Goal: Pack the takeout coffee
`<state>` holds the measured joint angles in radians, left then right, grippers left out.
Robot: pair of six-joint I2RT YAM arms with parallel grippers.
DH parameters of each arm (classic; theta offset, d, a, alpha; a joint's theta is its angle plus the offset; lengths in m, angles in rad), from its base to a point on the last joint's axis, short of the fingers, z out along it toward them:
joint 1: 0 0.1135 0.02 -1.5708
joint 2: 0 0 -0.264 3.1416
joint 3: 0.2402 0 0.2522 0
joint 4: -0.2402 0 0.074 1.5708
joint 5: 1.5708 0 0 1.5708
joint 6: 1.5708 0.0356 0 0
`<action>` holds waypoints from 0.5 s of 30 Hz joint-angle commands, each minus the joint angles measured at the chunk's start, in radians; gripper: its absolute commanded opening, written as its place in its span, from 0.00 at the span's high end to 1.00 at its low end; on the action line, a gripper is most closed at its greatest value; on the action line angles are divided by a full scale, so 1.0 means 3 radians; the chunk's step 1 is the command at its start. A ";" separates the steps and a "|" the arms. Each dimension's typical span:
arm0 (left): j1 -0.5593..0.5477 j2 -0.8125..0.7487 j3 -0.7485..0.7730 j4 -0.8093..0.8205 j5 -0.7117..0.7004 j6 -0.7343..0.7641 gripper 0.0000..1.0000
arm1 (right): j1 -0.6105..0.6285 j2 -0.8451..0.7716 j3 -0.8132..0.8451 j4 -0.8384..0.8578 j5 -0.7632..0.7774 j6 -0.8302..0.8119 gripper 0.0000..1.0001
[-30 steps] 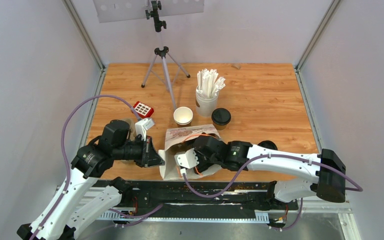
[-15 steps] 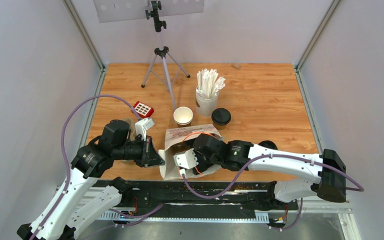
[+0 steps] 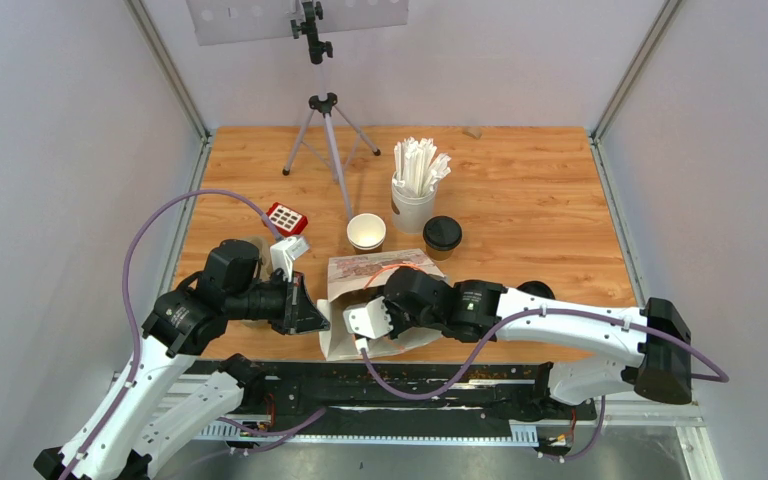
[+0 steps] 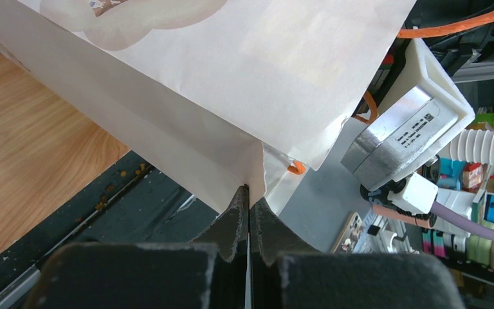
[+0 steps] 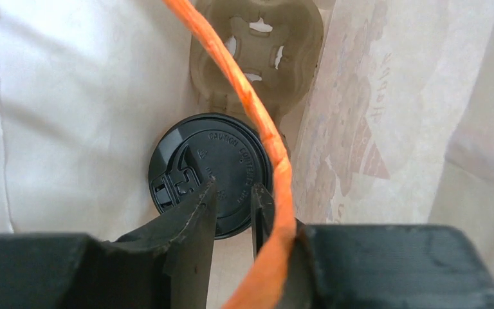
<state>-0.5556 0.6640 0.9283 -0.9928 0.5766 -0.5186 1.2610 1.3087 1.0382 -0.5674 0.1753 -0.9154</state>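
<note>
A white paper bag (image 3: 385, 268) lies at the near edge of the table, its mouth facing the arms. My left gripper (image 4: 249, 190) is shut on the bag's (image 4: 231, 77) lower edge, seen at the bag's left side from above (image 3: 315, 318). My right gripper (image 5: 233, 196) reaches into the bag, jaws a narrow gap apart and holding nothing. Just beyond its fingertips a takeout coffee with a black lid (image 5: 209, 170) sits in a cardboard cup carrier (image 5: 257, 45). The bag's orange handle (image 5: 257, 116) runs along the right finger. A second lidded takeout coffee (image 3: 442, 235) stands on the table behind the bag.
An open, unlidded cup (image 3: 366, 232) and a white cup of wrapped straws (image 3: 415, 190) stand behind the bag. A tripod (image 3: 328, 130) and a small red device (image 3: 287, 217) are at the back left. A black round object (image 3: 537, 290) shows behind the right forearm.
My right gripper has shifted slightly left at the bag's mouth, and the bag's top has settled a little. The left arm has held still.
</note>
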 commanded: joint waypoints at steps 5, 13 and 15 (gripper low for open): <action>0.0011 -0.0008 -0.0010 0.0102 0.0105 -0.0008 1.00 | 0.0016 0.0108 0.0024 0.0382 -0.0065 0.0006 0.80; 0.0011 -0.0020 -0.0049 0.0103 0.0128 -0.0009 1.00 | 0.0004 0.0166 -0.0211 0.0771 0.0220 -0.0081 0.86; 0.0011 -0.0016 -0.0056 0.0106 0.0139 -0.0005 1.00 | -0.0032 0.0141 -0.0276 0.0820 0.0226 -0.0071 0.86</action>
<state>-0.5556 0.6640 0.9176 -0.9909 0.5903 -0.5186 1.2610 1.3579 0.9882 -0.4198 0.2058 -0.9249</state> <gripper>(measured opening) 0.007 0.143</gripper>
